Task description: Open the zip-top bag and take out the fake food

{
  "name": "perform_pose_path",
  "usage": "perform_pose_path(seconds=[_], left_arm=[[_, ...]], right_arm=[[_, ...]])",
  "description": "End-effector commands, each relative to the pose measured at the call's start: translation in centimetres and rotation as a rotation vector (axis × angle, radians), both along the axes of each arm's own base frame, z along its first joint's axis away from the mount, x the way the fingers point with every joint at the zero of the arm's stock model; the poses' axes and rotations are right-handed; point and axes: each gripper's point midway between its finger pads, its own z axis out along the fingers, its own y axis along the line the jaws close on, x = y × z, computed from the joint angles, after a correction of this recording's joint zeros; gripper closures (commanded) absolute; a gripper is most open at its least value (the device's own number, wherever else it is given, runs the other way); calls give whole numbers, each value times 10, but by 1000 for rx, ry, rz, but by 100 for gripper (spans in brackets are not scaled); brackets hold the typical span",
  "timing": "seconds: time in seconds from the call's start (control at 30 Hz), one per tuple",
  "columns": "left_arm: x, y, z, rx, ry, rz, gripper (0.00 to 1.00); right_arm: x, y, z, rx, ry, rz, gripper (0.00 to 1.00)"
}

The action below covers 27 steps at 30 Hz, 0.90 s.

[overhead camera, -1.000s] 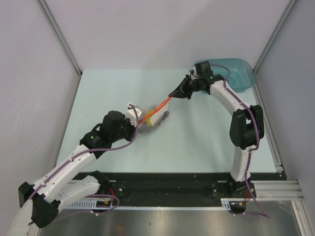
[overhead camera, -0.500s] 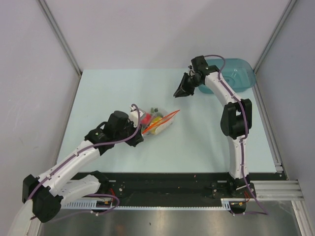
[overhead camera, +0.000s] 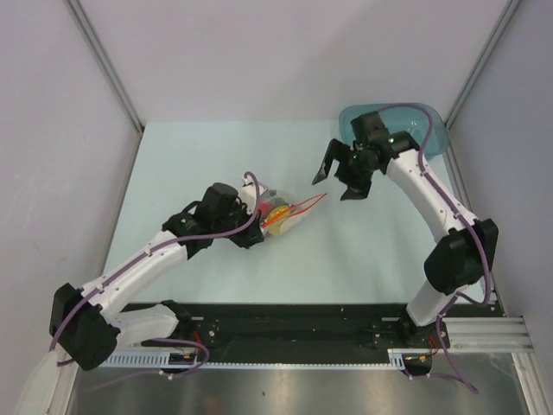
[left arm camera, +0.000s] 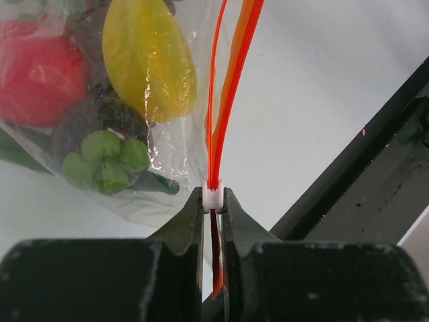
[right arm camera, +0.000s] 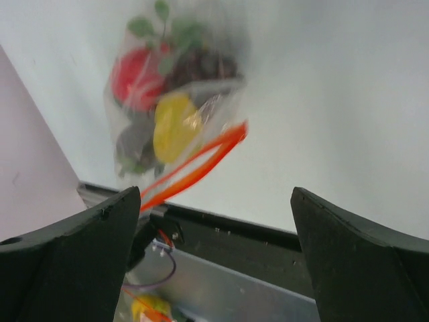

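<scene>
L end effector [overhead camera: 257,226] pinched tight on white slider tab [left arm camera: 212,197] of zip-top bag [overhead camera: 283,213] | R end effector [overhead camera: 340,179] spread wide, holding nothing, over bench [overhead camera: 181,164], apart from bag | bag mid-bench, orange zipper strip [left arm camera: 231,80] parted | fake food [left arm camera: 147,57] inside bag: red, yellow, green, dark pieces | teal tray [overhead camera: 432,130] far-right corner

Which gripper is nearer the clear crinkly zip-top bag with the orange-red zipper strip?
Left. The left gripper pinches the small white slider tab of the clear crinkly zip-top bag; the right gripper hangs open, apart, to the bag's right in the top view.
</scene>
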Motion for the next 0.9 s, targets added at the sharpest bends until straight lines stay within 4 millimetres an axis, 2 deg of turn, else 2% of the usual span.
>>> perform_pose_path(seconds=[0.0, 0.07, 0.17, 0.33, 0.37, 0.53, 0.6, 0.73, 0.77, 0.83, 0.87], left_arm=[[8, -28, 28, -81, -62, -56, 100], [7, -32, 27, -82, -58, -64, 100], [4, -37, 26, -77, -55, -76, 100], [-2, -43, 25, -74, -51, -92, 100], [-5, -46, 25, -75, -49, -100, 100], [-8, -49, 26, -77, -47, -92, 100], [-8, -48, 27, -78, -45, -86, 100], [-9, -41, 21, -50, -24, -40, 100], [-10, -39, 19, -42, -12, -23, 100], [-14, -34, 13, -49, 8, 12, 100], [-16, -33, 11, -57, 17, 22, 100]], right_arm=[[-32, 55, -5, 165, 23, -17, 0], [-42, 79, -8, 192, 49, -8, 0], [-48, 103, -15, 206, 57, 10, 0], [-51, 121, -21, 208, 52, 12, 2], [-51, 123, -28, 201, 70, 9, 3], [-61, 133, -44, 175, 111, 17, 12], [-61, 131, -47, 163, 110, 4, 26], [-44, 129, -42, 176, 45, 7, 50], [-40, 132, -40, 190, 21, 32, 65], [-29, 136, -44, 221, -1, 114, 84], [-26, 135, -47, 224, 11, 124, 98]])
